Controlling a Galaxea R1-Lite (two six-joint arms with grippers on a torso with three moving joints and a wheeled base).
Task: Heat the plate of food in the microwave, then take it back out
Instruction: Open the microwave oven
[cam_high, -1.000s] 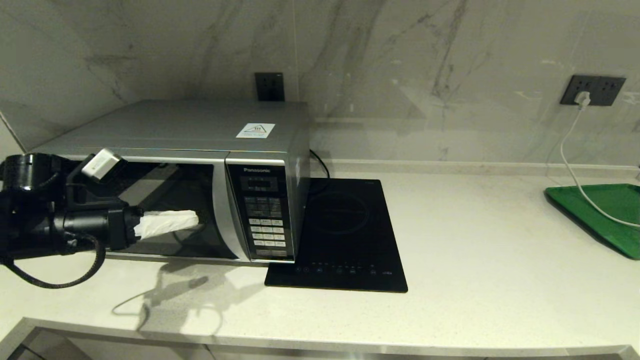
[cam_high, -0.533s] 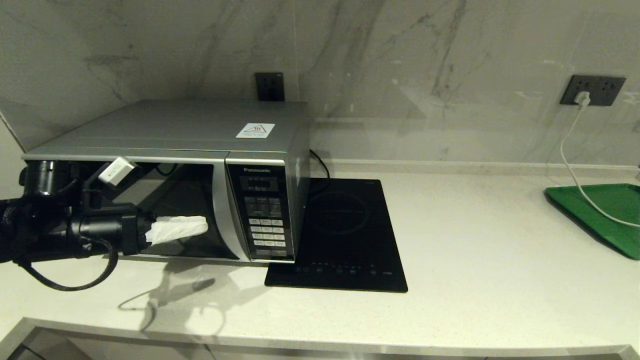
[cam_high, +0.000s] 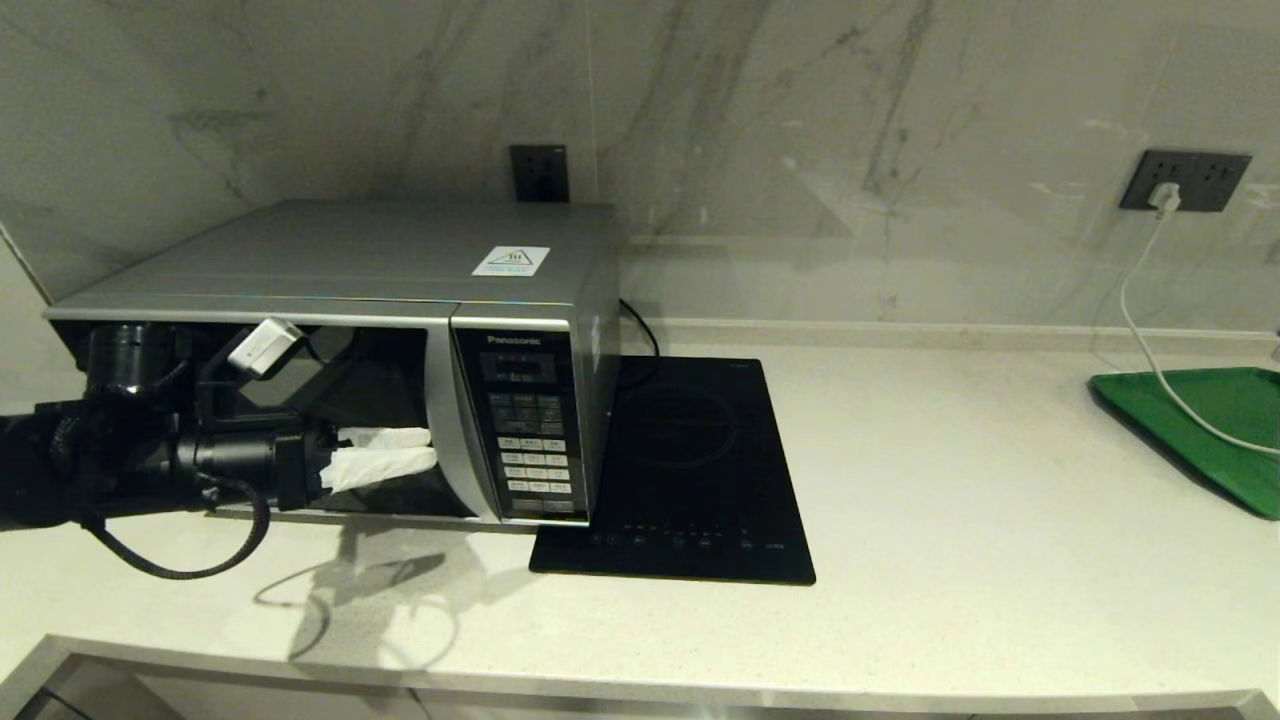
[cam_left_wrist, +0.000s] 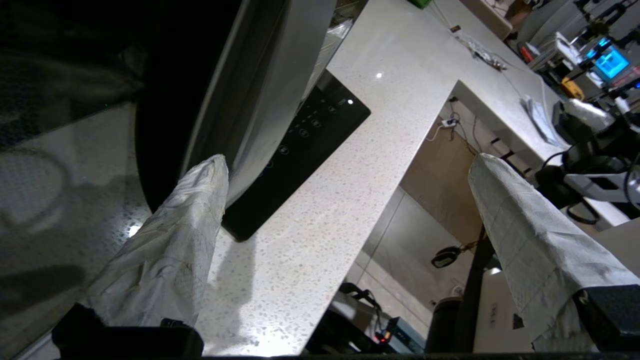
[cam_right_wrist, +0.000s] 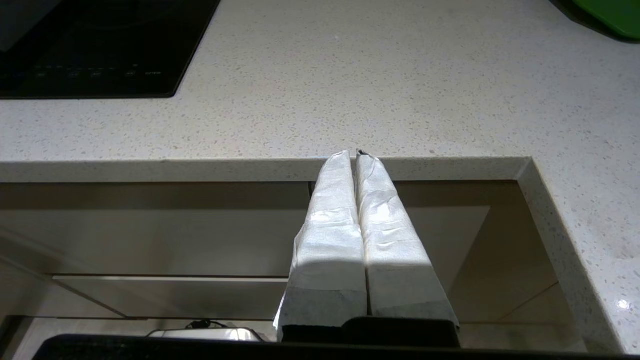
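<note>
The silver-grey microwave (cam_high: 350, 250) stands at the back left of the counter with its dark glass door (cam_left_wrist: 170, 75) closed. My left gripper (cam_high: 430, 449) hovers in front of the door's lower part, open, its white-wrapped fingertips right at the curved silver handle strip (cam_high: 440, 400). In the left wrist view one finger (cam_left_wrist: 200, 200) lies beside the handle strip (cam_left_wrist: 270, 90) and the other finger (cam_left_wrist: 505, 210) stands far out over the counter edge; nothing is between them. My right gripper (cam_right_wrist: 352, 153) is shut and empty, parked higher than the counter top, out beyond its front edge. The plate of food is out of view.
A flat black induction hob (cam_high: 690, 470) lies just right of the microwave. A green tray (cam_high: 1210, 420) sits at the far right with a white cable (cam_high: 1140, 330) running onto it from a wall socket. The counter's front edge (cam_right_wrist: 250, 170) is close to the right gripper.
My left arm has moved right along the microwave door to the handle strip. Its fingers, seen together before, now stand apart.
</note>
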